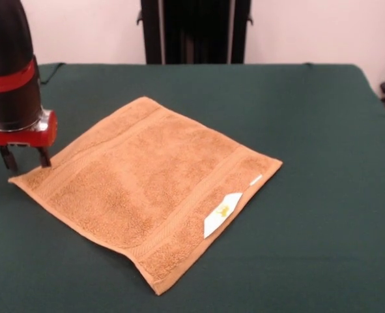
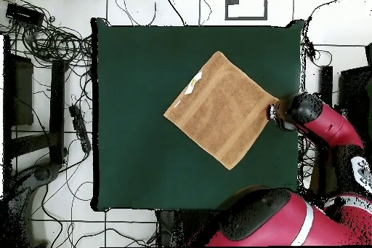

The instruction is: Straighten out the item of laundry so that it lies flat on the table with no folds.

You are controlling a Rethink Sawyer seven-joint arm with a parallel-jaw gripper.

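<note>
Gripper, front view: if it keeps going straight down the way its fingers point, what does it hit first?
Probably the towel: the gripper hangs fingers-down at its left corner, so it would likely meet that corner, or the table right beside it. Depth is unclear.

I am installed in a robotics laboratory or test cell, not a home. My work surface is a table covered edge to edge in dark green cloth, standing on a pale tiled floor. Loose black cables lie in coils and tangles across the floor beside the table, and a power strip lies among them. Dark equipment stands flank the table's side. Behind the table rises a black upright frame against a plain white wall.
</note>
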